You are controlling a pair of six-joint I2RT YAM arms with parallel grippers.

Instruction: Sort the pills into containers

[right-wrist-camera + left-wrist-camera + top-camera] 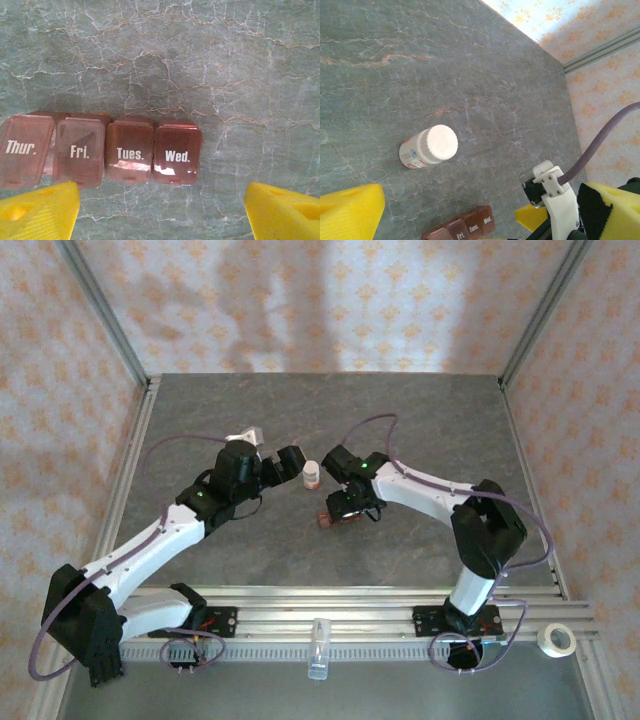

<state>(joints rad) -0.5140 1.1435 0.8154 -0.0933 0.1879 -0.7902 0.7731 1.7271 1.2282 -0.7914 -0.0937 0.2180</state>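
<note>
Four day-labelled containers [105, 152] on grey marbled table [400, 420]; floral walls [330, 300] around.

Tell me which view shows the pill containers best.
Right wrist: the containers sit close up, with all four lid labels legible: Thur., Fri., Tues., Wed. Left wrist catches part of them at its bottom edge; top external shows a tiny reddish strip.

Bottle [430, 146] behind containers [462, 229]
</note>
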